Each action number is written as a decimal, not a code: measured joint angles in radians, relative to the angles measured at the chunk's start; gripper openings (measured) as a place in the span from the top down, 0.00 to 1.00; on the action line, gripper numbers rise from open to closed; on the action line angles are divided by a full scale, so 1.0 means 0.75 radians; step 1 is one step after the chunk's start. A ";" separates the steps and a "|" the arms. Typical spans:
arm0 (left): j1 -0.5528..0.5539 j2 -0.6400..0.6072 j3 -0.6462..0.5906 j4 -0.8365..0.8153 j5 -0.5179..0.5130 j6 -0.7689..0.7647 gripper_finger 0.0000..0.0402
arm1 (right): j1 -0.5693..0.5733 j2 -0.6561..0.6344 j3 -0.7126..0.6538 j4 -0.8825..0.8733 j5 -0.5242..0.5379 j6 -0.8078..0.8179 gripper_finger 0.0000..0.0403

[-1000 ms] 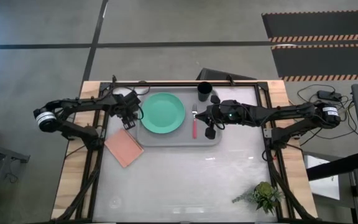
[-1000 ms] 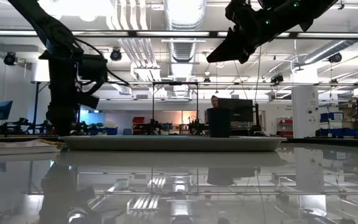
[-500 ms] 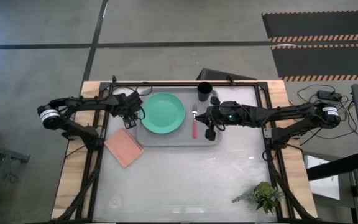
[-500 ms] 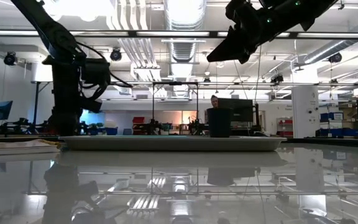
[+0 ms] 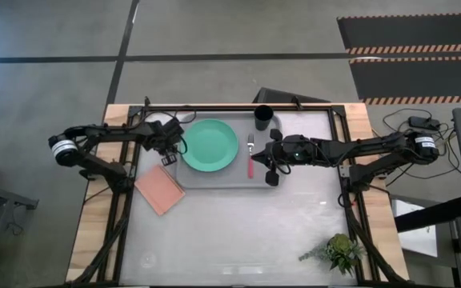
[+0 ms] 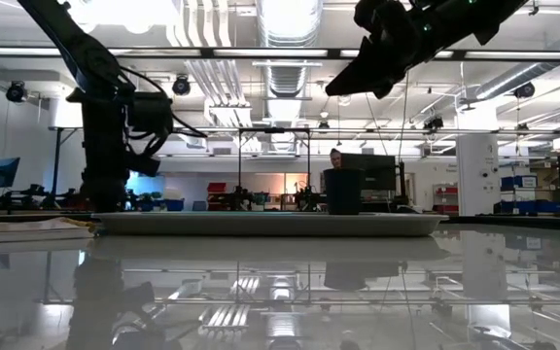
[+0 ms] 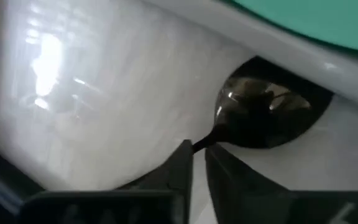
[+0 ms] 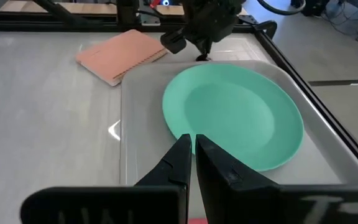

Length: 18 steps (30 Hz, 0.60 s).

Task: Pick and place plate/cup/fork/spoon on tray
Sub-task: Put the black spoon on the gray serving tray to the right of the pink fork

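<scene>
Table (image 5: 238,232): I read a glossy white top; tray sits toward its far edge, centred.
Tray (image 5: 214,178): light grey, carrying plate and fork; cup stands just inside its far right corner in the high view.
Plate (image 5: 210,145): mint green, flat on the tray's left half, near the left rim.
Pink pad (image 5: 160,190): on the table off the tray's near left corner.
Cup (image 5: 263,116): black, upright.
Fork (image 5: 250,157): pink handle, lying on the tray's right part, head toward the far rim.
Spoon (image 7: 263,118): dark, bowl on the table just outside the tray's left rim beside the plate; I see its handle pinched in the left gripper.
Left gripper (image 7: 198,163): fingers clamped on the spoon handle, at the tray's left edge.
Right gripper (image 5: 271,160): above the tray's right edge beside the fork; wrist view shows fingers nearly together, holding nothing.
</scene>
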 joint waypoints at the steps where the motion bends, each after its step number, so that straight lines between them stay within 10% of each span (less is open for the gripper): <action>1: 0.001 -0.010 0.000 0.000 -0.017 -0.008 0.97 | 0.003 0.000 -0.001 0.001 0.000 0.005 0.97; 18: 0.003 -0.374 -0.006 -0.024 -0.099 -0.043 1.00 | 0.032 0.000 -0.010 0.002 0.001 0.037 0.97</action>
